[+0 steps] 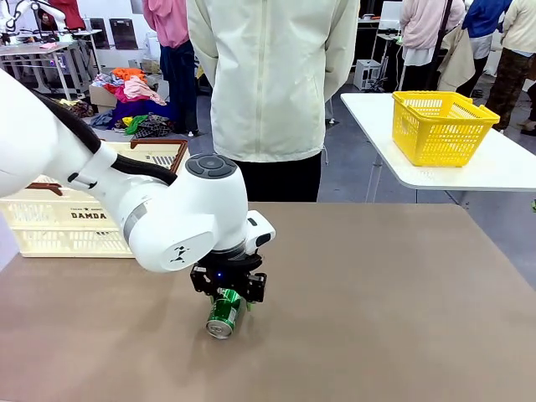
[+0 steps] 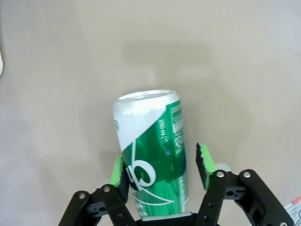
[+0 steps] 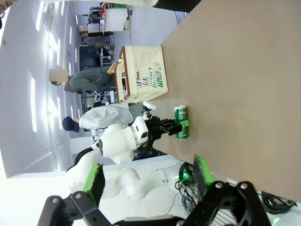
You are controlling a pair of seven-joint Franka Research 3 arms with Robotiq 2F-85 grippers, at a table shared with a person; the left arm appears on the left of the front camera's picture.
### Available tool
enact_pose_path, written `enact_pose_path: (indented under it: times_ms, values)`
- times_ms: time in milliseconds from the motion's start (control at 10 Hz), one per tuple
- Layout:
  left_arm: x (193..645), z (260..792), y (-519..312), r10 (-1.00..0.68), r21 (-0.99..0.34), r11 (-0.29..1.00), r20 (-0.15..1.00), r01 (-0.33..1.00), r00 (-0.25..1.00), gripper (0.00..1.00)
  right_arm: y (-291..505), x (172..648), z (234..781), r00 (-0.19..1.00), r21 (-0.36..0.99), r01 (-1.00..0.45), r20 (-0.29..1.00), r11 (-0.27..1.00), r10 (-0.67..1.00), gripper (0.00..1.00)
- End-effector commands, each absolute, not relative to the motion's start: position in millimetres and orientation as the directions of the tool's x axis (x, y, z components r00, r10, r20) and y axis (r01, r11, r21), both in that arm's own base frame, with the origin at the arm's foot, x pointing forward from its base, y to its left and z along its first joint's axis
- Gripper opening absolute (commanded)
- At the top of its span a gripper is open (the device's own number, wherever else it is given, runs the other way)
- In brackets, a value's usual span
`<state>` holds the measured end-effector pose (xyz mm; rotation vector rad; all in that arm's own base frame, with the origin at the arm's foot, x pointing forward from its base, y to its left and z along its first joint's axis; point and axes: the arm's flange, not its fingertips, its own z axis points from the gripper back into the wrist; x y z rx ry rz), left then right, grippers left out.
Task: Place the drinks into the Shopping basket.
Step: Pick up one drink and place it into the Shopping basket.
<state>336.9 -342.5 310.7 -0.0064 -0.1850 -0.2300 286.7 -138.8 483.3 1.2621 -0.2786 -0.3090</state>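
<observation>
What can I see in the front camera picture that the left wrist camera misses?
Front view alone: the cream shopping basket at the table's left end, a yellow basket on another table, and a person standing across. Left wrist view alone: the green pads close up, one touching the can, the other just off it. Both: the left gripper straddling the lying green can.

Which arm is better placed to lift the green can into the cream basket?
Left. Its claw already straddles the lying green can, and the cream basket sits on its side. The right claw hangs open, far off.
</observation>
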Motion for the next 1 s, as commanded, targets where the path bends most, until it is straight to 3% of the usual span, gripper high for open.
enact_pose_path:
  times_ms: [0,600,700,900]
  values:
    - [339,301,-349,-0.206,0.052,0.978,0.193,0.2,0.959,0.0,-137,288,488,0.922,0.966,0.081,0.021,0.245,-0.388,1.0]
    - [338,327,-339,-0.22,0.033,0.975,0.197,0.218,0.955,0.0,-137,288,488,0.922,0.966,0.081,0.021,0.245,-0.388,1.0]
    - [338,386,-327,-0.239,-0.013,0.968,0.239,0.249,0.941,0.0,-137,288,488,0.922,0.966,0.081,0.021,0.245,-0.388,1.0]
    - [330,487,-313,-0.214,-0.059,0.972,0.196,0.229,0.957,0.0,-137,288,488,0.922,0.966,0.081,0.021,0.245,-0.388,1.0]
